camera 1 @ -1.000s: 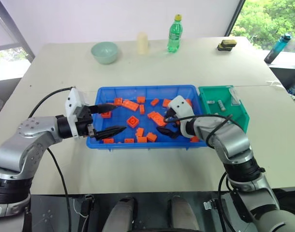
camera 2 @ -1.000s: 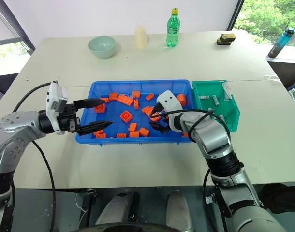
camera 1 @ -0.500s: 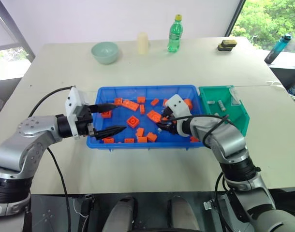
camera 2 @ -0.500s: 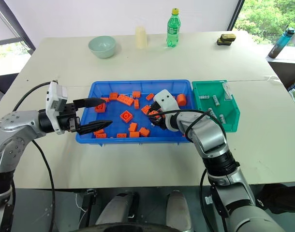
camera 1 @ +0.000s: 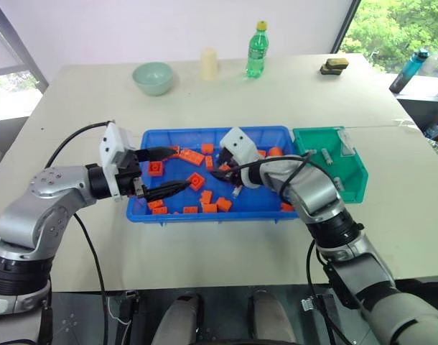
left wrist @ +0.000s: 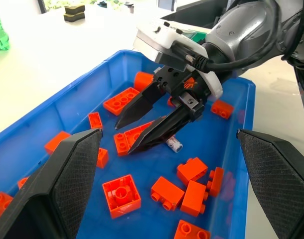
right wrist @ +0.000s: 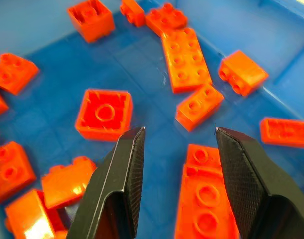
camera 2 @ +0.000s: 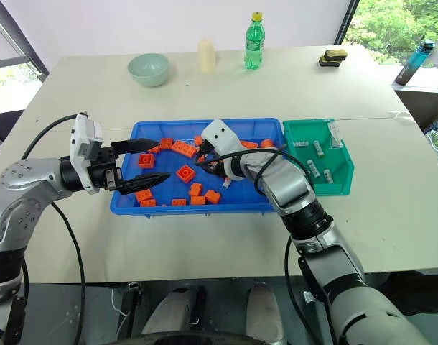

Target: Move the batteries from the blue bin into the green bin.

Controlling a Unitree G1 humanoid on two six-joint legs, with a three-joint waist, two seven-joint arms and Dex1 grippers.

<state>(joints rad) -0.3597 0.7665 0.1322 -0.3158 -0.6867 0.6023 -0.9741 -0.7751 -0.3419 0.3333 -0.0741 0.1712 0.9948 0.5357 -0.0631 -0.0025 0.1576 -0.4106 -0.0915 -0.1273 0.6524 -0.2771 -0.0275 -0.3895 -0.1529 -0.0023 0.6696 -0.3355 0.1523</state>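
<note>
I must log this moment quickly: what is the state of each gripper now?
Left gripper: open, holding nothing, at the blue bin's left end.
Right gripper: partly open, nothing between its fingers, above the orange bricks.

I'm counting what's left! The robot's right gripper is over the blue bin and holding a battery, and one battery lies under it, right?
Not quite. The right gripper is over the blue bin, but its fingers are apart with nothing between them, as the right wrist view shows. One battery does lie on the bin floor beneath it.
</note>
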